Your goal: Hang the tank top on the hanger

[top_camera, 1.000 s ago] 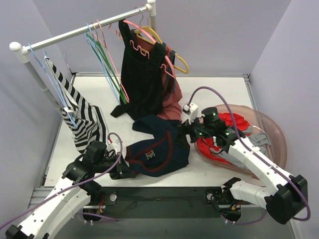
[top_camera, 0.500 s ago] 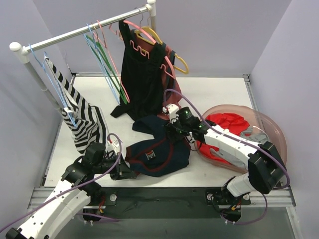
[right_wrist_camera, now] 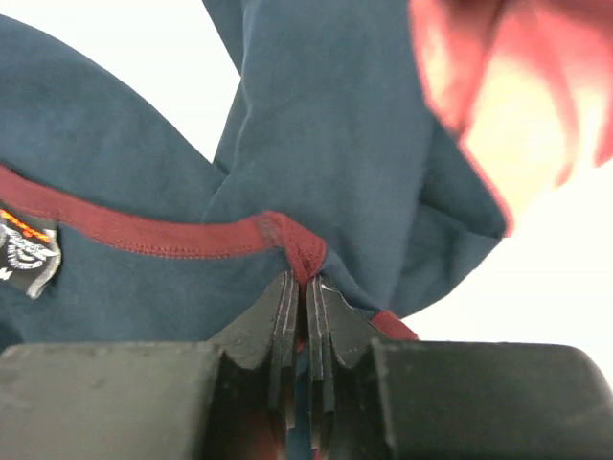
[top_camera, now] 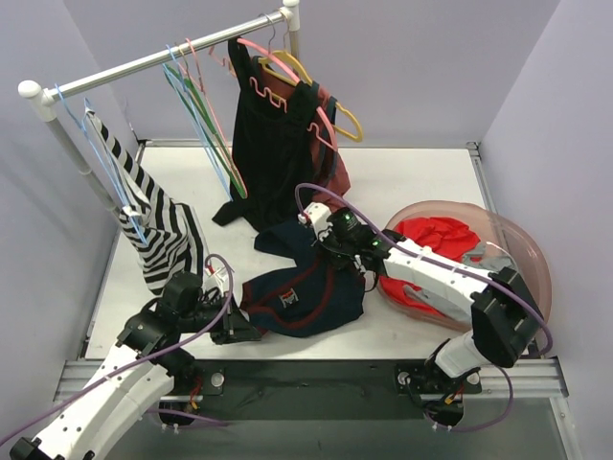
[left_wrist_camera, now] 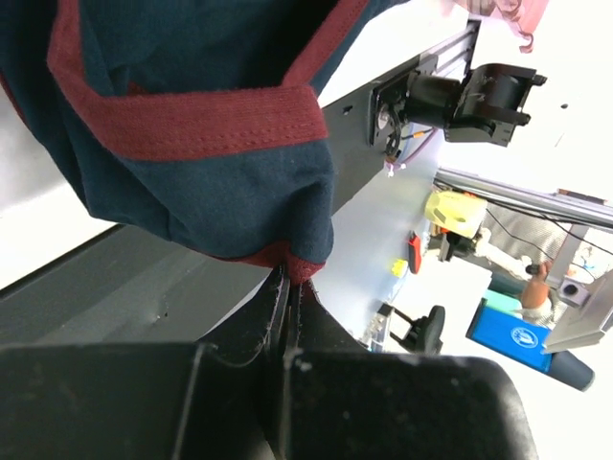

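Observation:
The tank top (top_camera: 308, 287), navy with dark red trim, lies crumpled on the table's near middle. My left gripper (top_camera: 241, 331) is at its near left corner, shut on the red-trimmed hem; in the left wrist view the left gripper (left_wrist_camera: 290, 275) pinches that edge of the tank top (left_wrist_camera: 192, 182). My right gripper (top_camera: 330, 251) is over the garment's upper part. Seen from the right wrist, the right gripper (right_wrist_camera: 303, 278) is shut on a fold of red trim of the tank top (right_wrist_camera: 326, 144). The pink hanger (top_camera: 218, 120) hangs empty on the rail, apart from both grippers.
A white rail (top_camera: 153, 62) crosses the back left with blue hangers and a green hanger (top_camera: 199, 110), a black dress (top_camera: 273, 153), a yellow hanger (top_camera: 350, 123) and a striped garment (top_camera: 158, 235). A pink tub (top_camera: 522, 254) of red clothes sits at the right.
My right gripper moved left from the tub's edge onto the tank top and shut on its red trim. The left gripper stayed shut on the hem.

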`<state>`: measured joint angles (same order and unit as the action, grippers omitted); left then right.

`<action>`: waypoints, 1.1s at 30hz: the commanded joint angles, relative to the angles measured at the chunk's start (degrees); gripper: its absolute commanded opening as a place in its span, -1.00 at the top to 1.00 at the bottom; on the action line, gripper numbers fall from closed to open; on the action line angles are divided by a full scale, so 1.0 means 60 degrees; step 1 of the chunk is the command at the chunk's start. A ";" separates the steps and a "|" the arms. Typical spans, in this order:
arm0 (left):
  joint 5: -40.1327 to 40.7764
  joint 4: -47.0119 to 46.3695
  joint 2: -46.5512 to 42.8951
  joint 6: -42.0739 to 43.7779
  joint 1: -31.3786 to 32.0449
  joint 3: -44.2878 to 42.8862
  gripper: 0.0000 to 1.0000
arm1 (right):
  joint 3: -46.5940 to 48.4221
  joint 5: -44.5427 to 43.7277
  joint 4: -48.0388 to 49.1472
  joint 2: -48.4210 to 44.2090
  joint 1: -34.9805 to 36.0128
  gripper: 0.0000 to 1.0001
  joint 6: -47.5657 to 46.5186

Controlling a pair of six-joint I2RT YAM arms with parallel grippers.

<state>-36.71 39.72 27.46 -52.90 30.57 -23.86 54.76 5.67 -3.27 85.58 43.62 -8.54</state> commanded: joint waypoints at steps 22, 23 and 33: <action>0.4711 0.3779 0.2454 0.4291 -0.0055 -1.0129 1.00 | 0.7501 0.4401 -0.2972 -0.1855 -0.1467 1.00 -0.1025; 0.4668 0.3736 0.2382 0.4291 -0.0055 -1.0116 1.00 | 0.7209 0.4445 -0.2957 -0.2117 -0.1541 1.00 -0.0951; 0.2384 0.0355 0.0639 0.2113 -0.0055 -0.3954 1.00 | 0.0647 0.3875 -0.1845 -0.3702 -0.1790 0.96 -0.0189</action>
<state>-16.93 51.55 34.41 -32.64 30.57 -59.51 68.34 30.44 -18.79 64.79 33.71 -12.71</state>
